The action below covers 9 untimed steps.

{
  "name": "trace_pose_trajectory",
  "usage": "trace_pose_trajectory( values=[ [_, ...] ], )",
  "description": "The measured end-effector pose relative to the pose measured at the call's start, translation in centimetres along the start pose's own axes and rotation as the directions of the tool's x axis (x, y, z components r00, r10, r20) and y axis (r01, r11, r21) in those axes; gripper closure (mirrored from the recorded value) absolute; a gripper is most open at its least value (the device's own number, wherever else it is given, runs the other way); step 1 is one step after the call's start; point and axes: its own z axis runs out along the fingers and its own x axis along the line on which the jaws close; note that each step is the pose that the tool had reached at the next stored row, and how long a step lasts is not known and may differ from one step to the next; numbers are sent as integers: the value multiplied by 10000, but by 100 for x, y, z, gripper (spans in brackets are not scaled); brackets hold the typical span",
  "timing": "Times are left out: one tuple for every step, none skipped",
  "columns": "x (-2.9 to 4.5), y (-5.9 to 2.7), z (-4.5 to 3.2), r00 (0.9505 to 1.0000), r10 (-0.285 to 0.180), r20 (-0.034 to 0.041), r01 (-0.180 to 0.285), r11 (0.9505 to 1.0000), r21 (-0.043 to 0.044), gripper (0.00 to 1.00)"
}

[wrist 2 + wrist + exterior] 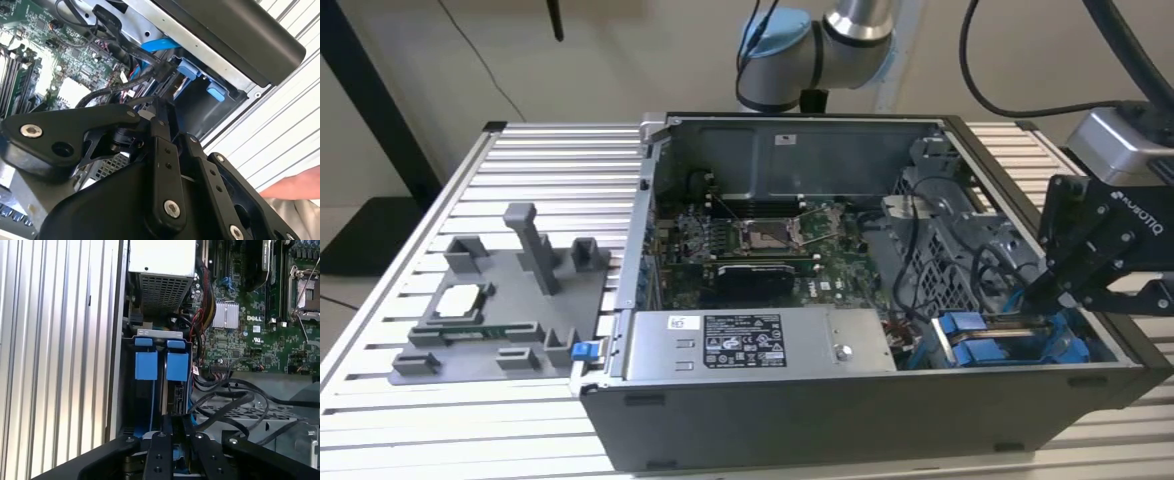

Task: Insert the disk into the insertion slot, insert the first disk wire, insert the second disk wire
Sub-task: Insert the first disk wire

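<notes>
- The disk [176, 397] stands edge-on inside the insertion slot [159, 333]. It runs from one of the two blue tabs [177, 365] toward the claw. The slot is in the corner of the computer case [854, 420], just beside the power-supply box [761, 345].
- The two tabs sit level with each other at the cage mouth. On that evidence the disk appears well home in its bay; full seating cannot be confirmed.
- The gripper [176, 419] is directly over the disk. Its fingers [167, 427] are drawn narrow and appear to pinch the end of a black cable beside the disk.
- Other black cables [225, 407] lie loose across the neighbouring grey cage, near the disk. A blue wire [159, 45] loops past the cage in the second wrist view. No plug is seen mated to the disk.
- Assessment: step one, the insertion, is at or near completion. Both wire insertions are judged outstanding.
- Surroundings: the motherboard [761, 240] lies exposed mid-case. The case rests on a slotted table [547, 170], with a grey fixture [494, 300] well apart on the exterior view's left.
</notes>
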Motion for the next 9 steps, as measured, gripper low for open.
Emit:
trace_pose_trajectory(
  values=[
    [1, -1, 8, 10000, -1, 11, 1, 10000, 0, 100],
    [1, -2, 17, 10000, -3, 24, 3, 10000, 1, 100],
    [2, -3, 26, 10000, -4, 36, 4, 10000, 1, 100],
    [0, -5, 33, 10000, -4, 45, 4, 10000, 2, 100],
    [-1, -9, 39, 10000, -5, 47, 5, 10000, 2, 100],
    [-2, -16, 49, 10000, -6, 54, 6, 10000, 2, 100],
    [-3, -21, 58, 10000, -7, 59, 7, 10000, 2, 100],
    [-4, -25, 67, 10000, -7, 64, 7, 10000, 2, 100],
    [-4, -29, 75, 10000, -7, 70, 7, 10000, 3, 100]
  ],
)
